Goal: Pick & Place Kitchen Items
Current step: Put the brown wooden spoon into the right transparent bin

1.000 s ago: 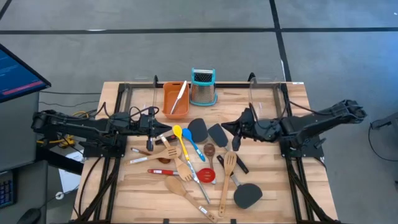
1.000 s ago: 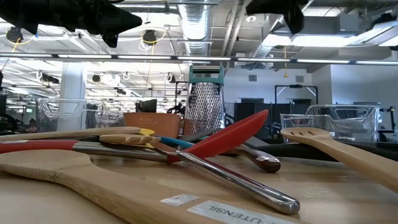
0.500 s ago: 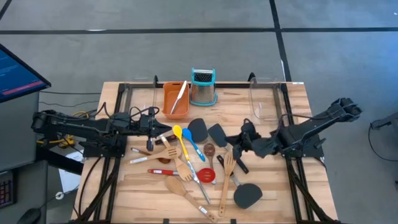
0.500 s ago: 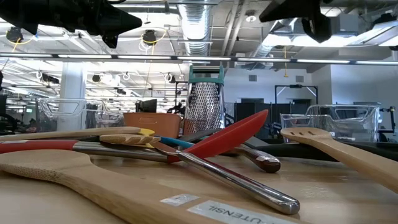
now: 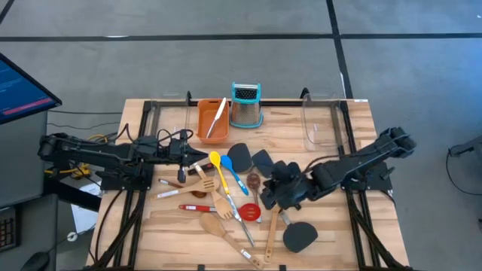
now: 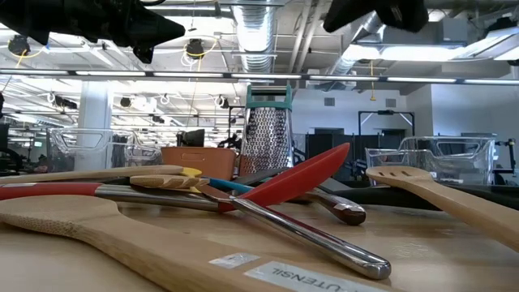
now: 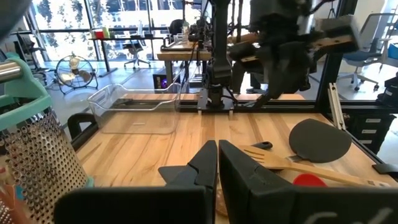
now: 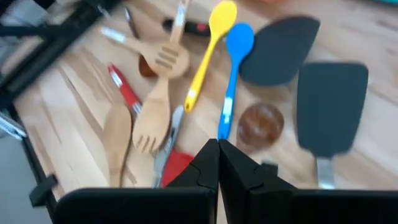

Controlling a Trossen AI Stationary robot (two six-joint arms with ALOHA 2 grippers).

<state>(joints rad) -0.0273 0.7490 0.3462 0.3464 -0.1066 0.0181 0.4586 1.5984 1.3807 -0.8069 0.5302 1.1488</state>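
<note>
High view is showing the right gripper (image 5: 269,197), jaws pressed together and holding nothing, reaching over the kitchen items (image 5: 226,197) that are lying scattered across the middle of the wooden surface (image 5: 331,226). Its wrist camera is looking down on a yellow spoon (image 8: 208,43), a blue spoon (image 8: 233,68) and 2 black turners (image 8: 329,106). The left gripper (image 5: 202,161), jaws also pressed together, is waiting at the pile's left edge. An orange tray (image 5: 212,120) and a steel grater (image 5: 245,105) are sitting at the far edge.
</note>
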